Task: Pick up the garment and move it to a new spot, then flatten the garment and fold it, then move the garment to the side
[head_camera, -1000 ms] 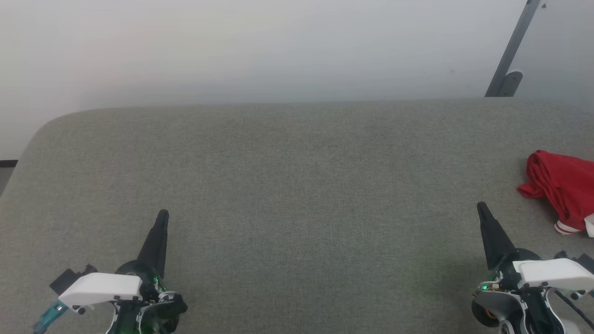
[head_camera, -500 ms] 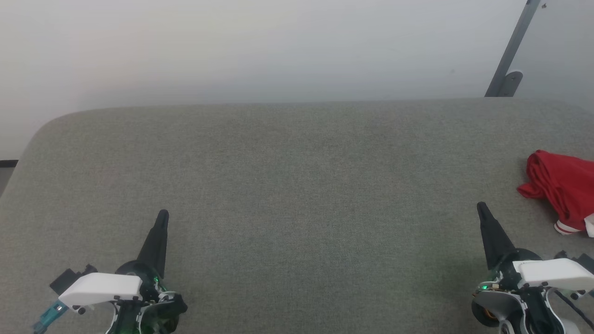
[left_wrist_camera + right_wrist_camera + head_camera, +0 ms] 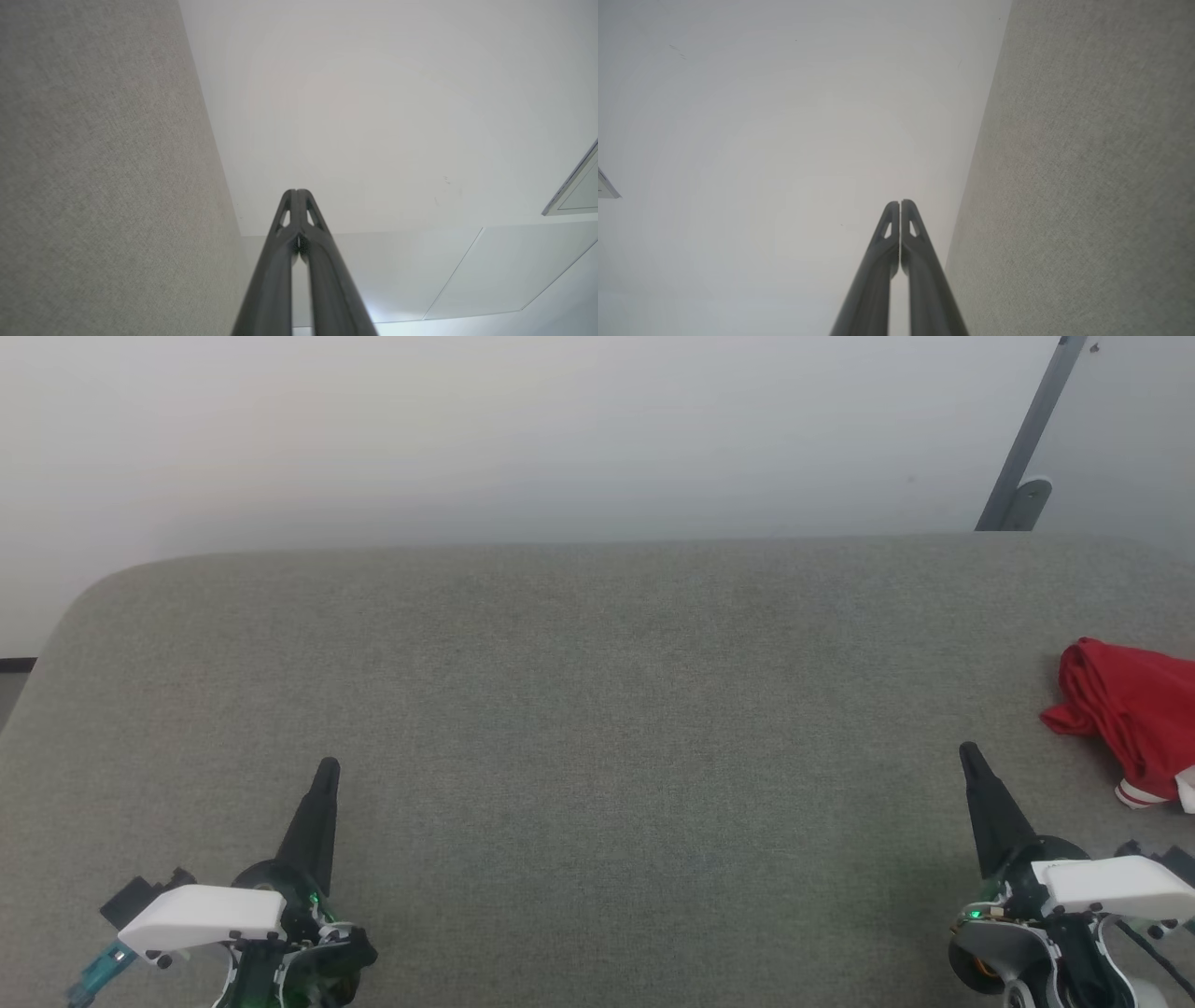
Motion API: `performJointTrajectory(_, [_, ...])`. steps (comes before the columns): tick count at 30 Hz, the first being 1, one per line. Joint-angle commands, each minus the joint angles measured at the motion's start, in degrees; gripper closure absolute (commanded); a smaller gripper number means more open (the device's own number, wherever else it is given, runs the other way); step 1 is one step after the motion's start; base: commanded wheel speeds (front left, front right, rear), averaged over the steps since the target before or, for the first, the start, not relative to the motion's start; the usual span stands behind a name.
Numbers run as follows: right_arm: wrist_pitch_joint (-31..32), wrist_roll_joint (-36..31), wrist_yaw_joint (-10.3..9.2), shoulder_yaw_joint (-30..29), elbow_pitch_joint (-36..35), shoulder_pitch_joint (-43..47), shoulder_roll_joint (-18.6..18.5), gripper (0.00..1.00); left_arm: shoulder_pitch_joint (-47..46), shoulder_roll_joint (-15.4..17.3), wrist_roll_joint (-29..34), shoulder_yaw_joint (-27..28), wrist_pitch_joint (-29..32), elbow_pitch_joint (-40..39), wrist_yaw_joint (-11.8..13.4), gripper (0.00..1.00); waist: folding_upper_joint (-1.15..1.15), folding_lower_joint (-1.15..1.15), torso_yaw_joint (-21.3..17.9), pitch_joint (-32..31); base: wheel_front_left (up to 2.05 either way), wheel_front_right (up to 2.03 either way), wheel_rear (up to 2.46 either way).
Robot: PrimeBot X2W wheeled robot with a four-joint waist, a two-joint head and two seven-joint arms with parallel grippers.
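Both closed, left end effector (image 3: 326, 767), right end effector (image 3: 967, 752)

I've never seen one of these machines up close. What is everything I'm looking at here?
garment: one, red with white striped trim, crumpled at the padded surface's right edge, partly cut off by the picture.
padded surface: one, grey-green fabric, spread out in front of the robot.
wall: one, white, behind the surface.
metal bar: one, grey, slanting up the wall at the upper right.
left fingers: two, dark, pressed together, lower left, holding nothing.
right fingers: two, dark, pressed together, lower right, near the garment but apart from it.
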Motion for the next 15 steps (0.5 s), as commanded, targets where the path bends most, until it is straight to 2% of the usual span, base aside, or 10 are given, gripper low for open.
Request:
performJointTrajectory(1, [0.1, 0.2, 0.02, 0.0, -0.2, -0.3, 0.1, 1.00, -0.7, -0.1, -0.1, 0.2, 0.2, 0.0, 0.0, 1.00, 0.00, 0.00, 0.0, 0.0, 0.00, 0.00, 0.00])
performJointTrajectory(15, [0.1, 0.2, 0.02, 0.0, -0.2, -0.3, 0.1, 1.00, -0.7, -0.1, -0.1, 0.2, 0.2, 0.0, 0.0, 1.00, 0.00, 0.00, 0.0, 0.0, 0.00, 0.00, 0.00])
